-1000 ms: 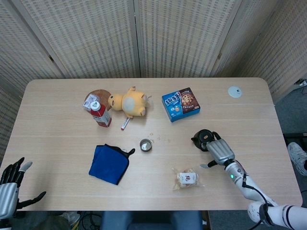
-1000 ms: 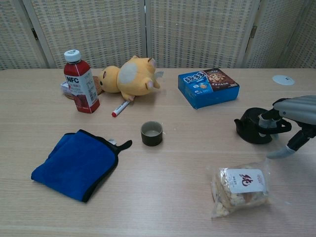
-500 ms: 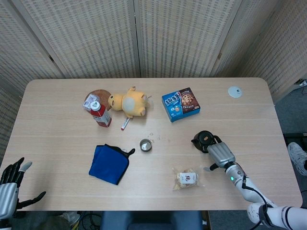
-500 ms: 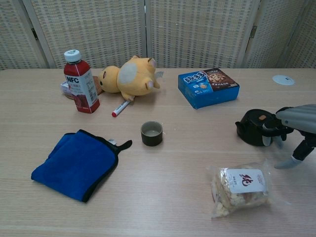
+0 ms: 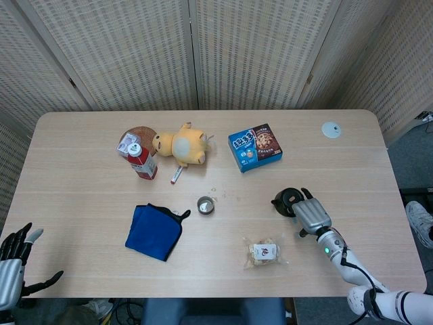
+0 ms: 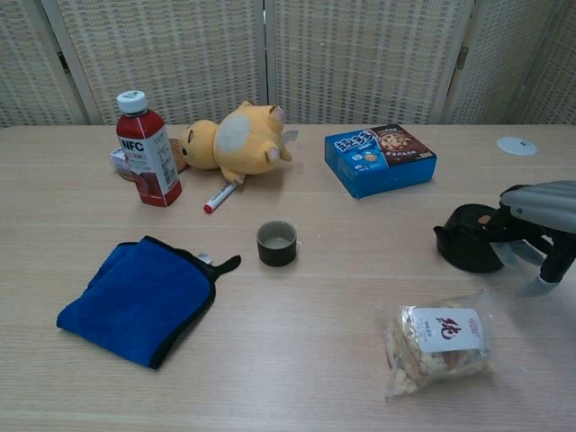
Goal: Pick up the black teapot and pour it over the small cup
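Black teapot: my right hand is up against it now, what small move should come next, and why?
Probably close the fingers around the black teapot before lifting. The right hand sits against its right side, but a firm grip is not visible, and the pot stands on the table. The small cup sits well to its left, so a secure hold comes first.

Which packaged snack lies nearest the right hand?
The clear bag of biscuits, just in front of the right hand; the blue cookie box sits farther back.
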### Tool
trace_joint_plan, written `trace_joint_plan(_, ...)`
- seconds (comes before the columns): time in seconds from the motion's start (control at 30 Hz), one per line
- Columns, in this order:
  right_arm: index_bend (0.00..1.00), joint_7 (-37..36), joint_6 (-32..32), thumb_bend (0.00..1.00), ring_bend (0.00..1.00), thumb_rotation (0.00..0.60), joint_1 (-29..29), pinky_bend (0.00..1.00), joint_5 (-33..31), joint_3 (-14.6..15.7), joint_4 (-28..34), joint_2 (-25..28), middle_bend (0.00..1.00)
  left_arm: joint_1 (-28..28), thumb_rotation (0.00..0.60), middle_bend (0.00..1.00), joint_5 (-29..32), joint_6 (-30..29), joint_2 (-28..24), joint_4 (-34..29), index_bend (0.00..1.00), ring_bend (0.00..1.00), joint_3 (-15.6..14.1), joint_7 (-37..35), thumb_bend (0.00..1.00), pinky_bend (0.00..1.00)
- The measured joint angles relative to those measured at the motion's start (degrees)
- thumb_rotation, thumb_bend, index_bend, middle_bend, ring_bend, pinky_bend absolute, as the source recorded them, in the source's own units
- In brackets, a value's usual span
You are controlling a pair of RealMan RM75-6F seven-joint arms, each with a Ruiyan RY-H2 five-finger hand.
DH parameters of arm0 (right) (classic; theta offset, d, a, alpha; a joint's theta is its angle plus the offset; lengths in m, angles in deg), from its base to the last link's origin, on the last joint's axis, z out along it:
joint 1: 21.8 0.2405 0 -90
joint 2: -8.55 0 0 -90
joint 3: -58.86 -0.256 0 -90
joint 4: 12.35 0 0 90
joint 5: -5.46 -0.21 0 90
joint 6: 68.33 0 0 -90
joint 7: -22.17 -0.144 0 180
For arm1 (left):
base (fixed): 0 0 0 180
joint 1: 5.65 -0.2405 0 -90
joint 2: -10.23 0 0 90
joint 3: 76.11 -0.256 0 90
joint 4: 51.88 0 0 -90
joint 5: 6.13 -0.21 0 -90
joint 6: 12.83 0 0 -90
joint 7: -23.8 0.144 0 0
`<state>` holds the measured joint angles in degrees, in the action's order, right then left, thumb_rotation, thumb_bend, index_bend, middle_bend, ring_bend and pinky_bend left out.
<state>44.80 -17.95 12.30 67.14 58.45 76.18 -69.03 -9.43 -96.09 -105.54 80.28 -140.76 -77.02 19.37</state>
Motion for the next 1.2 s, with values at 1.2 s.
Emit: trace_joint_plan(1.2, 0.93, -20.1, -0.2, 0.04, 0.88, 0.437, 0.8, 0.05, 7.4, -7.0, 1.1, 2.7, 0.95, -0.3, 0.361, 0.00, -1.1, -1.3, -0.6, -0.5, 0.14, 0.00, 0.0, -1.0, 0.00, 0.00)
